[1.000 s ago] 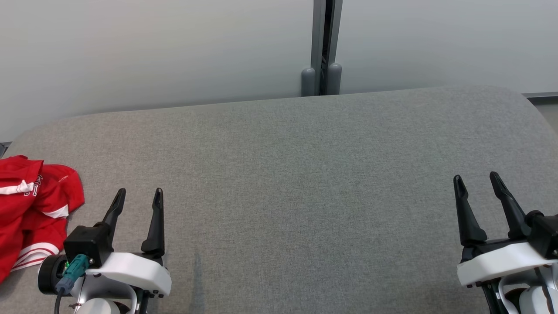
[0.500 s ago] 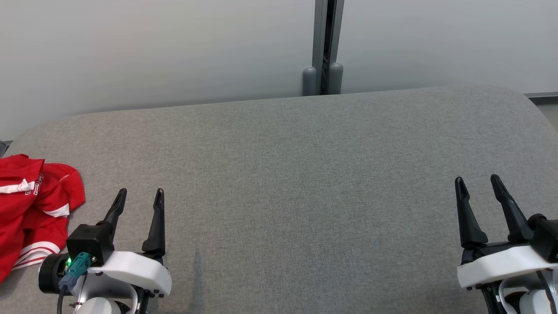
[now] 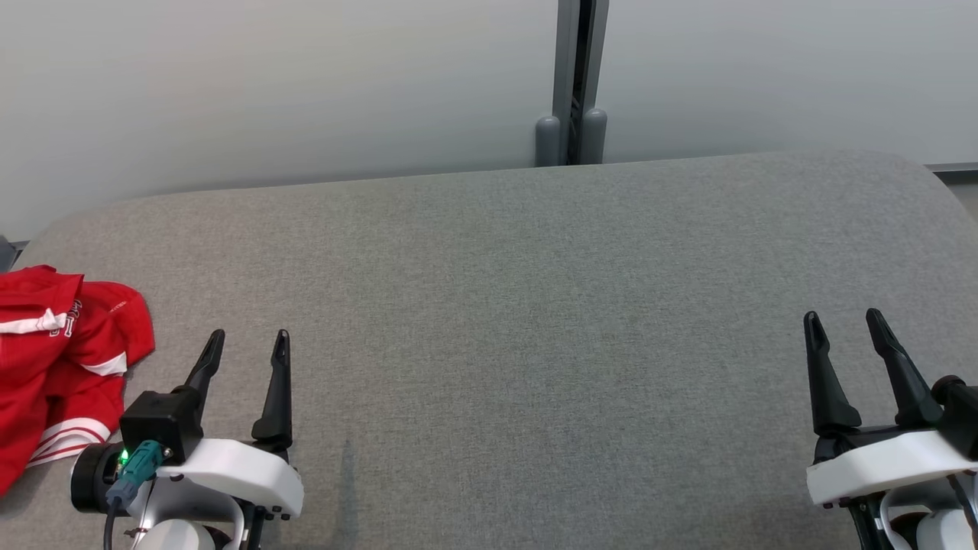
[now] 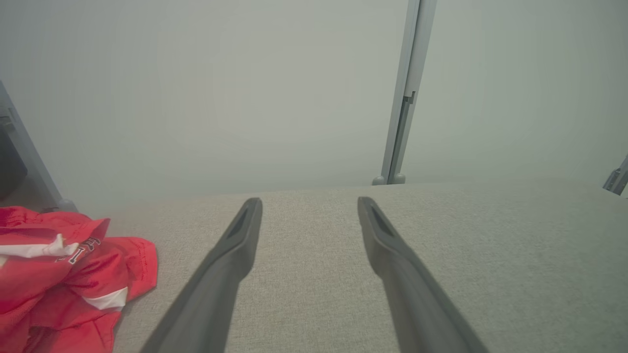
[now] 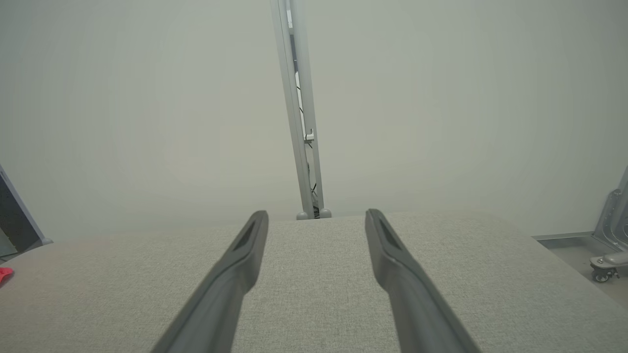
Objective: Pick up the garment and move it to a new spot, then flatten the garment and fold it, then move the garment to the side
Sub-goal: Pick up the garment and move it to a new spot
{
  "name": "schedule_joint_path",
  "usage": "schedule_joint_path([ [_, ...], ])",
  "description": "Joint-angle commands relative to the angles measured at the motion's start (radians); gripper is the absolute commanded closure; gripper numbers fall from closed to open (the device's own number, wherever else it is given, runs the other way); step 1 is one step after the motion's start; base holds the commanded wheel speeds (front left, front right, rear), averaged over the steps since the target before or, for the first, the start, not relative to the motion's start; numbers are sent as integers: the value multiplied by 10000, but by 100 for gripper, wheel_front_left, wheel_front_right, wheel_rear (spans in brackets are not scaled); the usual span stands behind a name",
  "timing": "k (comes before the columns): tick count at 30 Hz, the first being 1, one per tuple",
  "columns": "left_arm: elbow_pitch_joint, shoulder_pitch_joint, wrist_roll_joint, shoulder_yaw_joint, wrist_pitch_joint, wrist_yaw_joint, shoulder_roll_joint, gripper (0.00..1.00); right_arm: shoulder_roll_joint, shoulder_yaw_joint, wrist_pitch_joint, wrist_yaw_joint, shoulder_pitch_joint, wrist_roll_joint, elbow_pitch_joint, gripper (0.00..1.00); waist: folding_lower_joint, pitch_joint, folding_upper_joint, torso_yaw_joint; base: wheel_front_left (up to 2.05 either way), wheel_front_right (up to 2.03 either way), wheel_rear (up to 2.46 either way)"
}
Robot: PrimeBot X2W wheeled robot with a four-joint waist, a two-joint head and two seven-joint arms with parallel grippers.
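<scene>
Item: red jersey (image 3: 61, 367), crumpled, far-left edge of grey table (image 3: 535, 305) | left gripper (image 3: 244, 347) jaws spread, empty, just beside it | right gripper (image 3: 844, 327) jaws spread, well apart | step: pickup not begun | next: left arm reaches leftward onto a fold.

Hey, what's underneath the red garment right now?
The red garment lies crumpled on the grey fabric surface, at its left end. Whatever its folds cover is hidden.
</scene>
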Motion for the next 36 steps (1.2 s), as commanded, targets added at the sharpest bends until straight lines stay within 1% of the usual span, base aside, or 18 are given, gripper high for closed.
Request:
schedule_joint_path([
  [1,-21,-164,-15,-17,27,68,34,0,-14,-42,13,18,58,34,-24,0,0,1,0,59,0,0,0],
  [5,29,-270,-30,-14,-26,89,32,0,-62,-16,71,18,68,24,-95,0,0,11,0,381,0,0,0],
  [10,5,-338,-18,11,-64,184,30,0,-83,84,96,18,73,19,-228,0,0,34,0,1096,0,0,0],
  [18,-38,-275,-166,174,-220,387,-40,0,-97,319,192,17,89,152,-317,0,0,0,0,2736,0,0,0],
  [24,-25,-105,-299,374,-326,494,14,0,-90,536,237,17,45,216,-330,0,0,-115,0,3909,0,0,0],
  [25,-25,-105,-299,374,-326,494,14,0,-90,536,237,17,45,216,-330,0,0,-115,0,3909,0,0,0],
  [31,-20,9,-430,562,-432,578,92,0,-64,776,254,17,-50,286,-255,0,0,-194,0,4721,0,0,0],
  [36,-54,110,-511,643,-491,648,113,0,-41,918,218,17,-115,352,-201,0,0,-223,0,5089,0,0,0],
])
